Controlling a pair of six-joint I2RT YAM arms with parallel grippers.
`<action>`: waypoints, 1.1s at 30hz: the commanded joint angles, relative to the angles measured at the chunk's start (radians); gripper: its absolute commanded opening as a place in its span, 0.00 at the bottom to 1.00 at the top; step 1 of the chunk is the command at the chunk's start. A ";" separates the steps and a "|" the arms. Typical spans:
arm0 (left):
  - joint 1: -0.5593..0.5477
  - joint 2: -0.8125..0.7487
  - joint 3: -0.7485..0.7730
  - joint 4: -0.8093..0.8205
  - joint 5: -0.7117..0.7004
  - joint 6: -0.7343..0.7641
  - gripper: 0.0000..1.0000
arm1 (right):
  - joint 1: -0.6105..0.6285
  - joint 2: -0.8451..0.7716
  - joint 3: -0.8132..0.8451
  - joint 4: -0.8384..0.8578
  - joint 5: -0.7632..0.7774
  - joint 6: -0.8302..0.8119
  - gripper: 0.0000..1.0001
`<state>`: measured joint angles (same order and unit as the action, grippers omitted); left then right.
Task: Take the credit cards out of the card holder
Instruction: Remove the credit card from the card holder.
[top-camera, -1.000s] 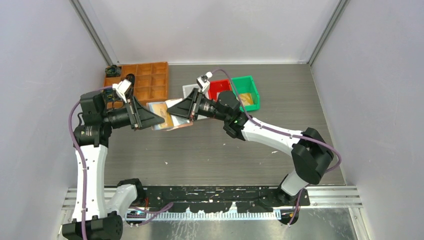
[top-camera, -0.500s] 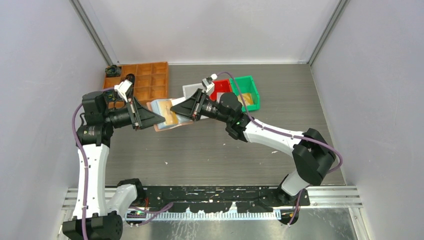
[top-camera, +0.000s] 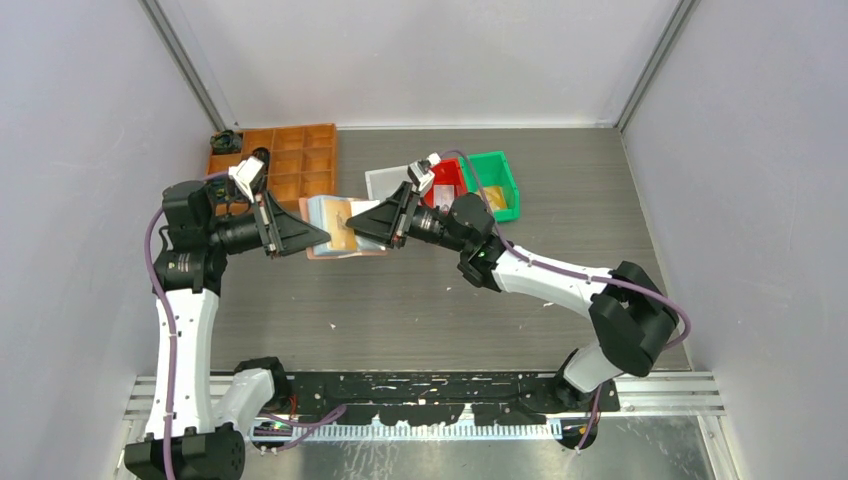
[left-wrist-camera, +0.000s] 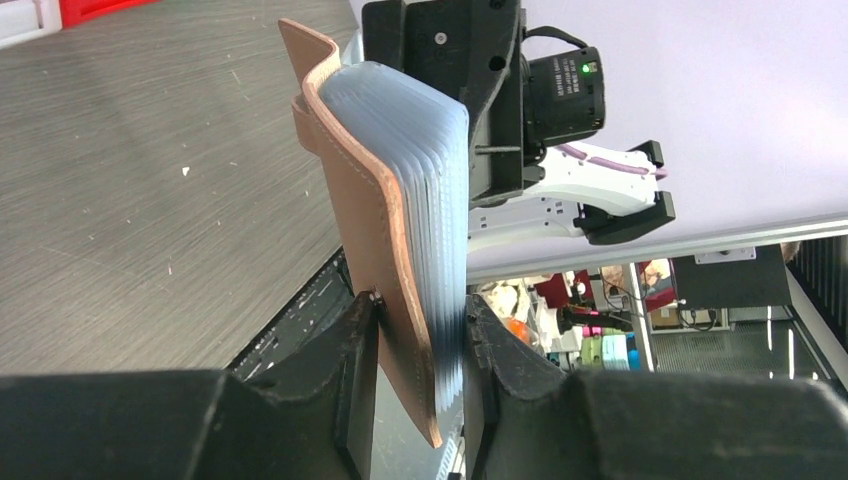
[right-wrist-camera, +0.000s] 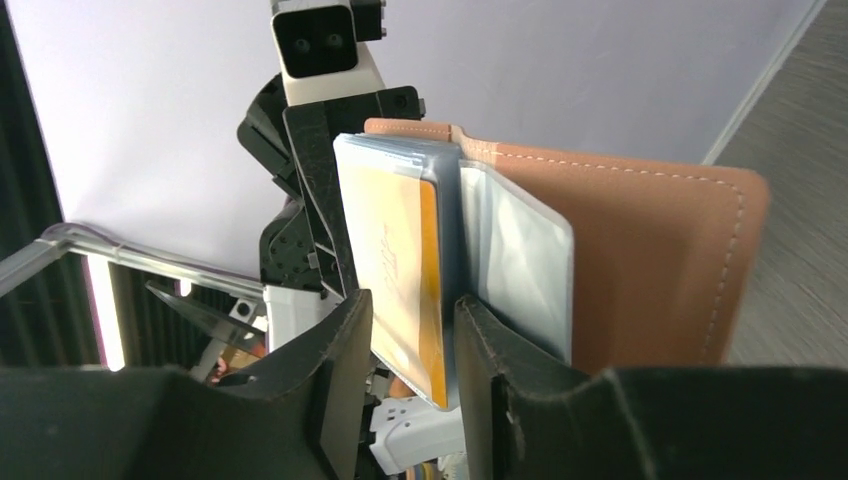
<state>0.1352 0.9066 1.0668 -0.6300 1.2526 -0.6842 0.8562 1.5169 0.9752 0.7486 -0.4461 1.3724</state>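
card holder (top-camera: 345, 228) held up off worktop between both arms | left tool (left-wrist-camera: 418, 345) clamped on its leather-and-sleeve edge | right tool (right-wrist-camera: 412, 330) nearly closed around yellow card's (right-wrist-camera: 400, 270) sleeve, actual grip unclear | light, floppy sleeves, slick stiff card; pinch card's exposed edge

Card holder (top-camera: 345, 228) between both pincers, bins (top-camera: 470, 185) behind on its right.

White arms (top-camera: 186, 340), purple cables, black fingers (left-wrist-camera: 350, 400).

Matt stitched leather-look card holder (right-wrist-camera: 650, 260) with glossy clear plastic sleeves (left-wrist-camera: 420, 200); brushed grey table (top-camera: 420, 300).
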 joint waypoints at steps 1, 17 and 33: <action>-0.011 -0.034 0.021 0.156 0.107 -0.043 0.09 | 0.036 0.042 -0.027 0.211 -0.125 0.139 0.38; -0.011 -0.078 -0.023 0.176 0.101 -0.060 0.56 | 0.039 -0.043 -0.063 0.212 -0.102 0.124 0.05; -0.011 -0.120 -0.062 0.269 0.123 -0.148 0.33 | 0.075 -0.124 -0.036 -0.036 -0.015 -0.074 0.00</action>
<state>0.1307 0.8116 0.9699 -0.4549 1.3045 -0.8093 0.9218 1.4452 0.9184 0.7597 -0.4984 1.3708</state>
